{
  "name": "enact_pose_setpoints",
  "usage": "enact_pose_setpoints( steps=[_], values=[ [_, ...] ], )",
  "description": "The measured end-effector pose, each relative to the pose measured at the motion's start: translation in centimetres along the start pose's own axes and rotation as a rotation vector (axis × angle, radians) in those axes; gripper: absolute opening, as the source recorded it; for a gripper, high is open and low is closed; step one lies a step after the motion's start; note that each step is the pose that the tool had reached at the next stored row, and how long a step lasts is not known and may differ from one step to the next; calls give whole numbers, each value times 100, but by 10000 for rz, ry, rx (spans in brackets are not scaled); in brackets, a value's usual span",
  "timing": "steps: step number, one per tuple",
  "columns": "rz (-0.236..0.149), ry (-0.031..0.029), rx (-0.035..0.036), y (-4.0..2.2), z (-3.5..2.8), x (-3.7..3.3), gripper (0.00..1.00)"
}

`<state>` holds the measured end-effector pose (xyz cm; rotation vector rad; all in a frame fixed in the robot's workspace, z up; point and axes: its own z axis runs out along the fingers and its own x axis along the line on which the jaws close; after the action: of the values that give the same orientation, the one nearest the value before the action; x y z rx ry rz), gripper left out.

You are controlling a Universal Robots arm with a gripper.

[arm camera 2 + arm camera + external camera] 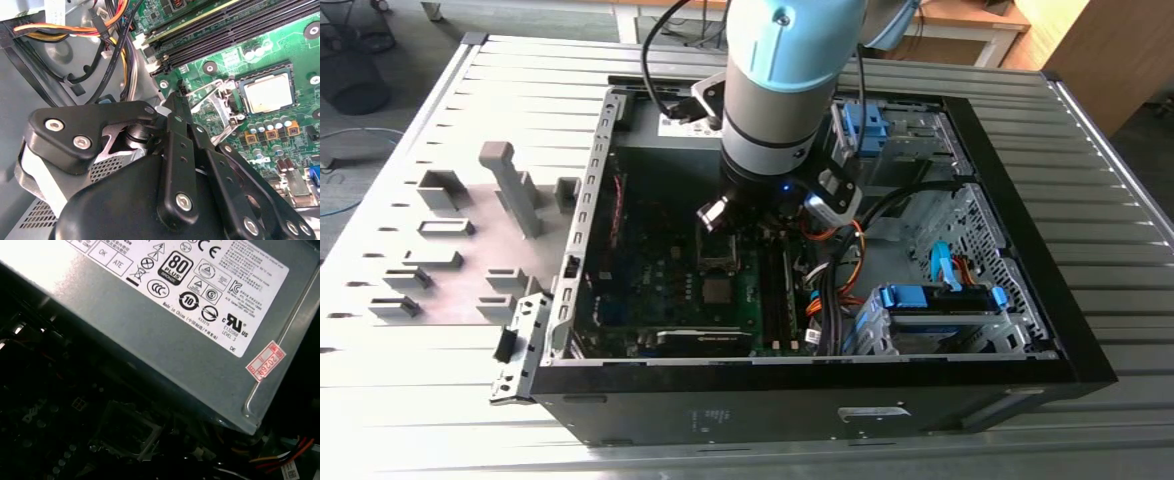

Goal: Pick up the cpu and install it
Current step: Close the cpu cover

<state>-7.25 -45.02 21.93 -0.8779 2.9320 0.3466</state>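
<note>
Your arm (781,90) hangs inside the open computer case (1067,330) on the desk (440,420), over the motherboard (295,55). Landmark: the socket (260,68). The cpu (266,93) lies flat inside the socket, silvery top up, and looks seated square (judged from the second wrist view alone). The hinged metal frame (212,102) stands lifted off the socket on the side nearest the end effector (181,94), whose tip sits just beside that frame and apart from the cpu. The end effector is closed; the cpu is not in it. Memory slots (210,35) run along one side of the socket, small orange-topped components (270,133) crowd another, and a cable bundle (75,27) hangs further off, beyond the end effector. Risks, as I judge them: the install is not locked while the frame is up, so any knock to the case could shift the chip off its seat. A sideways drift of the tip could bend the raised frame or drag it across the chip. A tilted push on the frame could load one edge of the cpu and damage the contacts beneath. A wide swing away from the socket could snag the cables.
</note>
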Motion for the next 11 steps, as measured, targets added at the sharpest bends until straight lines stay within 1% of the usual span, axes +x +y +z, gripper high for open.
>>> enact_pose_setpoints(
  steps=[9, 11],
  values=[
    [2, -5, -5, -39, -18, 26, 11],
    [0, -24, -34, -42, -16, 24, 11]
  ],
)
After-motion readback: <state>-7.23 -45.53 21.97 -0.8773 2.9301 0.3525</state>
